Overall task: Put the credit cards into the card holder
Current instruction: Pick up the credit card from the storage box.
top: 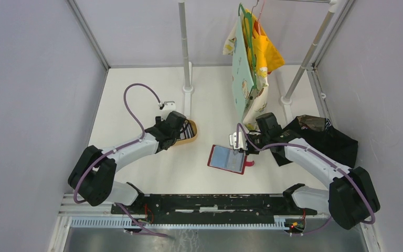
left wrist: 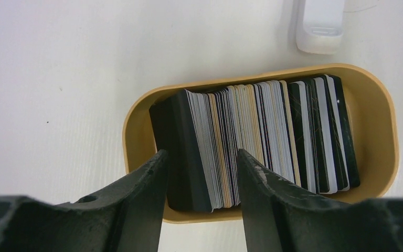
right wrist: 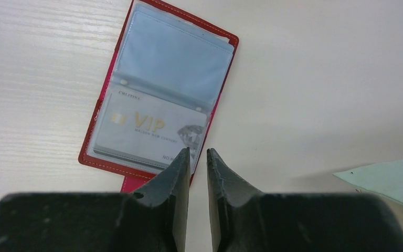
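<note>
Several credit cards (left wrist: 273, 131), grey, silvery, tan and dark, stand on edge in a tan oval tray (left wrist: 378, 121), which also shows in the top view (top: 192, 137). My left gripper (left wrist: 202, 153) is open just above the tray, its jaws either side of the left end of the stack, and it holds nothing. The red card holder (right wrist: 160, 84) lies open on the table (top: 226, 158), with a silvery VIP card (right wrist: 147, 131) in its lower sleeve. My right gripper (right wrist: 198, 152) is nearly shut and empty at the holder's right edge, with its left fingertip over that edge.
Clothes on a hanger (top: 252, 63) hang from a rack behind my right arm. A black cloth (top: 325, 137) lies at the right. A rack pole (top: 184, 47) with a white foot (left wrist: 320, 23) stands just beyond the tray. A pale green cloth (right wrist: 388, 178) is beyond my right gripper.
</note>
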You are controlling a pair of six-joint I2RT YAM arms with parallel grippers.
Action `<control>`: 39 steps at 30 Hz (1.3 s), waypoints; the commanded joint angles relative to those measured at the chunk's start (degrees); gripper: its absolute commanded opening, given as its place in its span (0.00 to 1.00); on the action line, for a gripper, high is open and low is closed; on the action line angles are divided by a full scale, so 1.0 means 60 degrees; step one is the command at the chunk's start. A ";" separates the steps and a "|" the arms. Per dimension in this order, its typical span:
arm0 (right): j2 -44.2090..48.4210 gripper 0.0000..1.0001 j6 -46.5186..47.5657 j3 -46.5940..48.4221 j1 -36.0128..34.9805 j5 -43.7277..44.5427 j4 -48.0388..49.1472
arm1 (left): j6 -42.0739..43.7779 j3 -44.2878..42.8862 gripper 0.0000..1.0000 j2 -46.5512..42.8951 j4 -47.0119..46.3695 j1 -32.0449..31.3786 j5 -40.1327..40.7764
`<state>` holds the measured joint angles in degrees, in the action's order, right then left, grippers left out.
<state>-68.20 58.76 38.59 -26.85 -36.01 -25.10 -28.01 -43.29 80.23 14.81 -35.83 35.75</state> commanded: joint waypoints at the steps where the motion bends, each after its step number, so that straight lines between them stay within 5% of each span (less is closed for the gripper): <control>1: -0.0036 0.24 -0.0054 0.0175 0.0041 -0.0180 -0.0022 | 0.0171 -0.0066 0.56 -0.0188 -0.0116 0.0164 0.0354; 39: 0.0000 0.23 -0.0063 0.0226 0.0045 -0.0245 -0.0091 | -0.0341 0.0806 0.34 -0.1480 0.0159 0.1268 -0.0902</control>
<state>-68.36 58.76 38.59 -26.83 -36.01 -25.41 -28.10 -39.77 73.47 15.31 -29.61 31.05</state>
